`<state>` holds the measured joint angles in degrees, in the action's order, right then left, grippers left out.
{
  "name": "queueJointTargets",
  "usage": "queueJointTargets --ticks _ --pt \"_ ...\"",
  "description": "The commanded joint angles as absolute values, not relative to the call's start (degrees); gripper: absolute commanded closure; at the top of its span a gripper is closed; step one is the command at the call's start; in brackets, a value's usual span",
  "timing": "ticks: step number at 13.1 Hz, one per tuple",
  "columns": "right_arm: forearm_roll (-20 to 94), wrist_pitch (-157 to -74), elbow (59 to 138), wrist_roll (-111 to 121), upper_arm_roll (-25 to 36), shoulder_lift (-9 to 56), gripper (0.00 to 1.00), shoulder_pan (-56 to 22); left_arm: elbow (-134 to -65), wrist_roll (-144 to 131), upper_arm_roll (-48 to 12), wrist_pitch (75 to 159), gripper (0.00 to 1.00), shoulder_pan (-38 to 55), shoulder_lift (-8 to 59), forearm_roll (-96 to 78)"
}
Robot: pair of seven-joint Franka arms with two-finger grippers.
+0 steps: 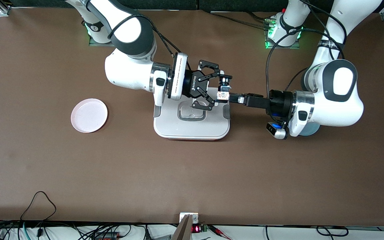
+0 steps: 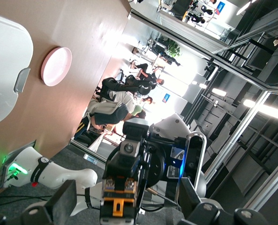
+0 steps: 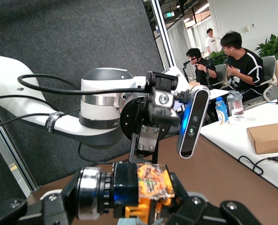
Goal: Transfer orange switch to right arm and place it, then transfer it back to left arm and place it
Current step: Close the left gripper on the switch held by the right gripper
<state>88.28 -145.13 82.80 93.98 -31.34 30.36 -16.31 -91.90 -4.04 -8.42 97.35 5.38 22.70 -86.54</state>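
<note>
Item 1. Pink plate: round, flat on the table, well apart from the box toward the right arm's end of the table.

Item 2. Right gripper: black, clawed, on the arm reaching from its base out over the box. It hangs above the box edge farthest from the front camera, with its jaws closed on the orange switch.

Item 3. Box: white, rounded rectangle, lid on, grey clips on two sides, a red strip along the bottom edge. It sits at mid-table under both grippers.

Item 4. Orange switch: small black cylinder with an orange end, held in the air above the box corner that lies toward the left arm's end. The right wrist view shows it clamped between the right gripper's fingers. It does not touch the box.

Item 5. Left gripper: reaches level over the box edge toward the left arm's end. The left wrist view shows its fingers spread wide, one on either side of the switch and not pressed against it.
</note>
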Motion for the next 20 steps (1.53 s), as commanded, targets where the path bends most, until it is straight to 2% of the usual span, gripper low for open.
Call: queueJointTargets --ticks 1,3,8,10,12,15,16,17,18,20 --pt "88.95 -146.87 81.04 94.39 -31.2 31.2 0.68 -17.31 -91.58 -1.93 -8.17 99.14 0.11 6.77 22.85 -87.98" --pt "88.95 -146.87 81.04 94.48 -31.2 31.2 0.68 -17.31 -91.67 -1.93 -8.17 99.14 0.19 6.77 22.76 -87.98" --pt "89.12 -146.95 81.04 94.39 -31.2 31.11 0.68 -17.4 -92.11 -1.93 -8.17 97.39 0.52 6.77 22.41 -87.54" --pt "89.12 -146.87 81.04 94.31 -31.2 31.11 0.68 -17.4 -92.2 -2.02 -8.17 94.67 0.81 6.24 22.32 -87.19" --pt "89.12 -146.95 81.12 94.39 -31.2 31.11 0.68 -17.4 -92.29 -2.2 -8.09 93.52 0.99 5.98 22.32 -87.1" --pt "89.12 -146.95 81.12 94.39 -31.2 31.11 0.67 -17.49 -92.29 -2.02 -8.09 93.52 1.0 5.98 22.5 -87.1" --pt "89.3 -147.04 81.12 94.39 -31.2 31.11 0.61 -17.49 -92.29 -2.11 -8.09 93.52 1.0 5.98 22.5 -87.1" --pt "89.56 -147.04 81.21 94.05 -31.29 31.11 0.14 -17.49 -92.29 -2.11 -8.09 93.52 1.0 5.98 22.5 -87.1" --pt "89.56 -147.04 81.21 92.74 -31.29 31.03 0.0 -17.49 -92.29 -2.11 -8.09 93.43 1.0 5.89 22.5 -87.1" --pt "89.39 -147.04 81.21 91.41 -31.29 30.85 0.0 -17.49 -92.29 -2.37 -8.0 92.64 1.0 5.71 22.5 -87.01"
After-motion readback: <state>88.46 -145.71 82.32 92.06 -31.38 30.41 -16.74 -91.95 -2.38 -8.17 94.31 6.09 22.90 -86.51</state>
